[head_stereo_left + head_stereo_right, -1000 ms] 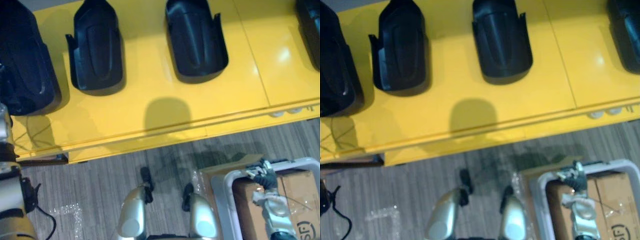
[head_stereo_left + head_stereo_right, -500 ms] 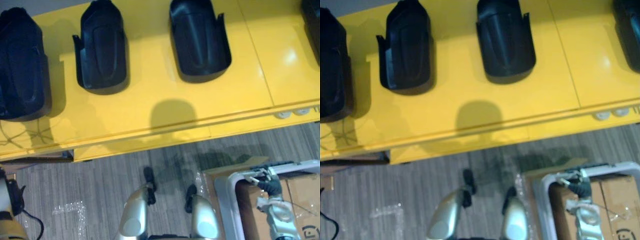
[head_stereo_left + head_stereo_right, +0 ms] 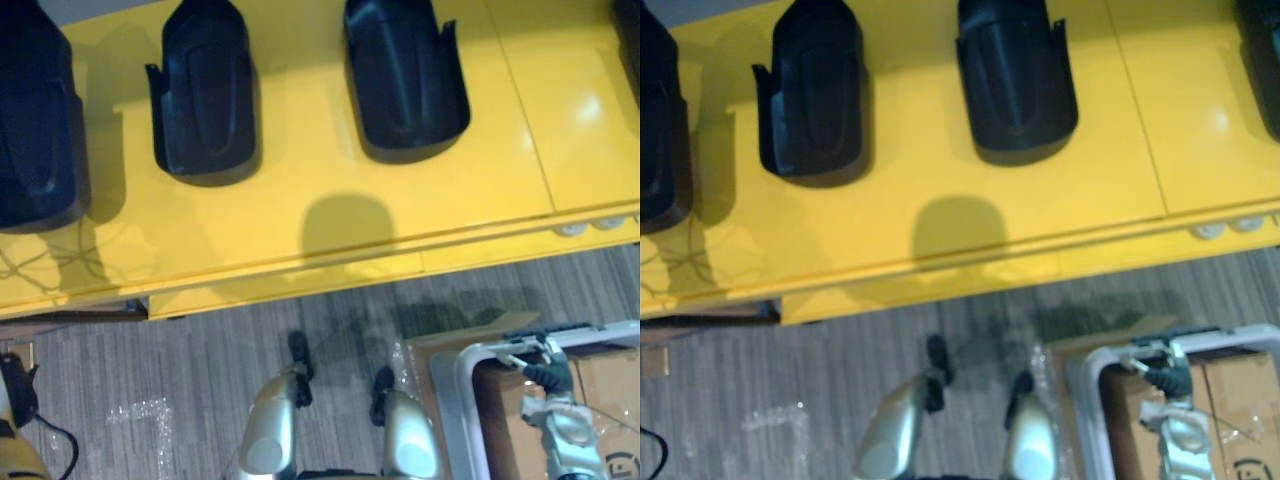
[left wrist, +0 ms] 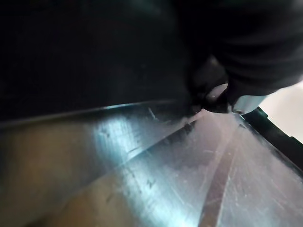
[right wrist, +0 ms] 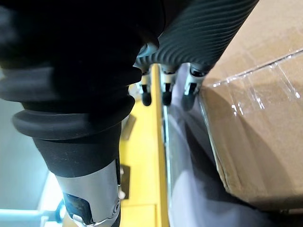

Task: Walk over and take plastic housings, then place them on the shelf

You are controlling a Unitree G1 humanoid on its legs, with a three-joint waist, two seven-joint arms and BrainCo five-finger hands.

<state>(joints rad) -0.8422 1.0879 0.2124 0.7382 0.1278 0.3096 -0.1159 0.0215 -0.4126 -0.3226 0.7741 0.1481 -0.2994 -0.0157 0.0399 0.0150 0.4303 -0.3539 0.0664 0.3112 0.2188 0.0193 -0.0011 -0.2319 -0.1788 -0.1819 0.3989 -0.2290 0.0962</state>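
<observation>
Right now the black housings [image 3: 405,85] lie on the yellow shelf [image 3: 300,200], well ahead of the right hand [image 3: 545,365] and up off to its left side, hollow side up and set apart from one another in a row. That hand hangs low with relaxed, uncurled fingers [image 5: 164,94] and nothing in it. Directly under it is a grey crate [image 3: 445,400], and the crate holds a cardboard box [image 3: 600,385] with clear tape across its top. The left hand [image 4: 246,71] shows as a dark shape close against a shiny surface; whether it grips anything I cannot tell. Judging by their look, the housings are thin moulded shells: probably light and fairly stiff, with a smooth glossy skin that could slide between hard fingertips. The long side walls seem the safest place to take hold, fingers over one wall and thumb inside the hollow, or a wall in each hand. The small tabs jutting out near the open end look like the weakest parts, so I would keep the grip off them.
</observation>
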